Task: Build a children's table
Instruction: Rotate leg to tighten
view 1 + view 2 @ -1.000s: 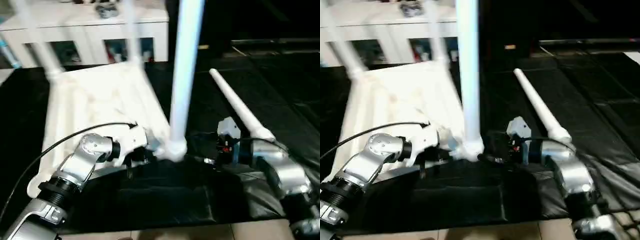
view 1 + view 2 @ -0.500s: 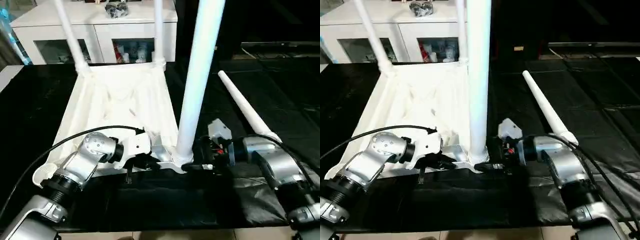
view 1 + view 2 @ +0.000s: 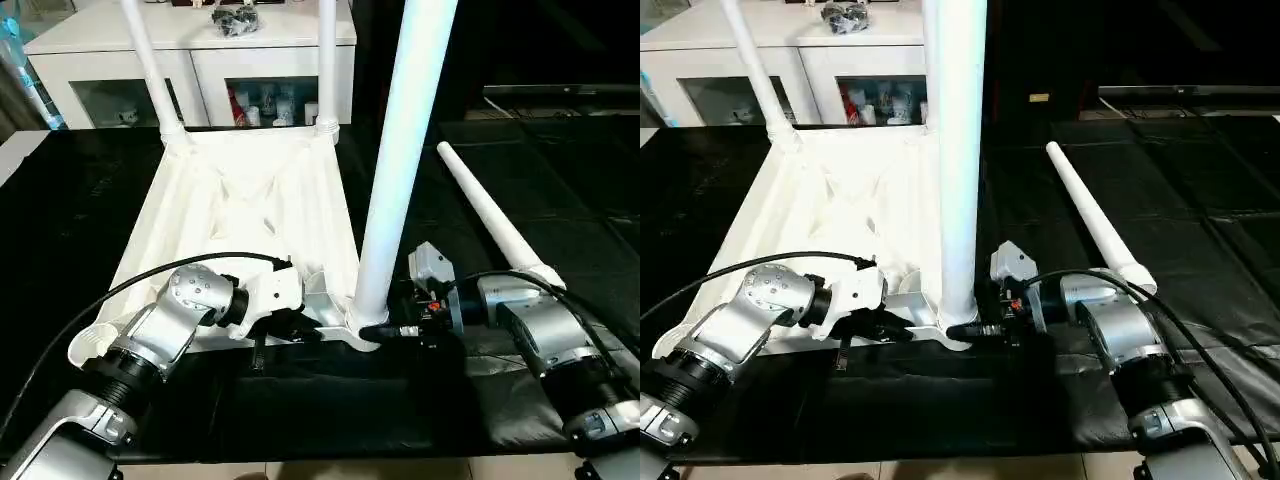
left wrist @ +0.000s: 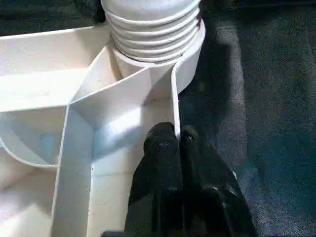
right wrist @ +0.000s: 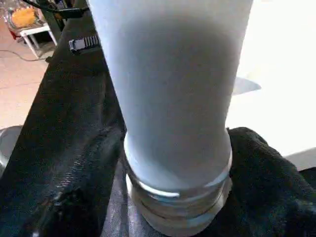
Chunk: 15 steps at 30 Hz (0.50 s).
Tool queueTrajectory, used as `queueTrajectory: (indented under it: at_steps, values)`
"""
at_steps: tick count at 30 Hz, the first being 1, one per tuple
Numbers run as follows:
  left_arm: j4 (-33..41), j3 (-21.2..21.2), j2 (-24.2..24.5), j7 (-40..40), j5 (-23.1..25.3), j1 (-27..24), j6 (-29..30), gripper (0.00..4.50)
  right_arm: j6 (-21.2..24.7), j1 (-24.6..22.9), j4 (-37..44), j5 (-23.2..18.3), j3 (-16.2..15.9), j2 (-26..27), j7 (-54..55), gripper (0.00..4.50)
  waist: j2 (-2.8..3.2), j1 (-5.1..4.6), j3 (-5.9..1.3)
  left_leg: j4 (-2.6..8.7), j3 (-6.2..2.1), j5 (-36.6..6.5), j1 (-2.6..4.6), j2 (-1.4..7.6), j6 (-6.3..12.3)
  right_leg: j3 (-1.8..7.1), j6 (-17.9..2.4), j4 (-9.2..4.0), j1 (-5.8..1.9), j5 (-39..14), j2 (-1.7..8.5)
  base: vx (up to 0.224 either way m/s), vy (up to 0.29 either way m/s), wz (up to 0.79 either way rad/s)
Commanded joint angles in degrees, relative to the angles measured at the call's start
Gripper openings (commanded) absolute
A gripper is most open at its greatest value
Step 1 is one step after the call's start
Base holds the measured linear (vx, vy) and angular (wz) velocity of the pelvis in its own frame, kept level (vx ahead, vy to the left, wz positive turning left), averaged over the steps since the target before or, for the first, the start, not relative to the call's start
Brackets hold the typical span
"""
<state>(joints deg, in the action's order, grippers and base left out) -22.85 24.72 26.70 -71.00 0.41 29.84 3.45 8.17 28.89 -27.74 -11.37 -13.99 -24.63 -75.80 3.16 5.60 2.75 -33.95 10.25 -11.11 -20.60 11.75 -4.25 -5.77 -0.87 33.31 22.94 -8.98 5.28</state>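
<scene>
The children's table top (image 3: pixel 245 215) lies upside down on the black mat (image 3: pixel 560 200), ribbed underside facing up, its far edge toward the white cabinet (image 3: pixel 200 60) at the back. Two legs already stand up from the far corner sockets: the far-left leg (image 3: pixel 150 70) and the far-right leg (image 3: pixel 327 65). Nearest me, the big near-right leg (image 3: pixel 400 170) rises straight up from the near-right corner socket (image 3: pixel 362 335), its threaded collar showing just above the socket rim in my left wrist view. The fourth leg (image 3: pixel 490 215) lies loose on the mat off to the right of the top, well apart from it, thick end toward me. My left gripper (image 4: pixel 177 143) is clenched tight, pinching the thin wall of the table top's near edge right beside that socket. My right gripper (image 3: pixel 395 330) sits at the foot of the near-right leg, on the mat side of it; from its wrist view the leg's base is right in front of me, but I cannot tell whether my fingers have closed on it. A black cable (image 3: pixel 150 275) loops over my left forearm.
</scene>
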Motion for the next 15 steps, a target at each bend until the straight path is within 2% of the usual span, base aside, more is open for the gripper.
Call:
queueTrajectory:
  at_steps: [1,5,11,13,15]
  values:
    - [0.53,3.33,0.07,-2.71,2.15,-0.14,-0.92,0.0,-0.58,0.39,0.29,0.01,-0.29,0.08,-1.17,3.15,-0.55,-0.29,-4.27,3.56,-0.17,-8.28,0.3,1.59,4.1,2.73,-13.37,-2.62,-3.14,-11.17,2.98,0.0,0.0,0.0]
    - [0.3,3.26,0.06,-2.81,2.08,-0.04,-0.88,0.0,-0.75,-0.04,0.34,-0.14,-0.29,0.11,-1.41,2.81,-0.53,-0.28,-4.27,3.54,-0.18,-8.46,0.28,1.56,4.09,2.71,-13.47,-2.59,-3.18,-11.09,2.97,0.0,0.0,0.0]
    - [-0.14,2.47,-0.28,-2.34,1.42,-0.17,0.17,0.0,0.25,-1.65,1.3,-0.91,-0.18,0.63,-1.23,2.75,-0.39,-0.28,-4.21,3.59,-0.21,-9.55,0.32,1.57,3.63,2.71,-13.27,-2.72,-3.18,-11.94,2.95,0.0,0.0,0.0]
    - [0.07,1.47,-1.09,-1.0,0.7,-0.32,2.1,0.0,0.77,-2.76,2.23,-1.41,0.33,1.29,0.02,2.75,-0.22,-0.27,-4.16,3.65,-0.18,-10.3,0.46,1.59,3.38,2.74,-13.28,-2.85,-3.1,-12.34,2.93,0.0,0.0,0.0]
    - [0.8,-0.85,-3.33,3.35,-0.54,-0.32,6.62,0.0,2.66,-5.01,4.13,-0.65,0.93,3.43,6.18,2.74,-0.18,-0.19,-4.04,3.73,-0.25,-10.61,0.41,1.56,3.06,2.71,-13.09,-2.94,-3.14,-12.99,2.95,0.0,0.0,0.0]
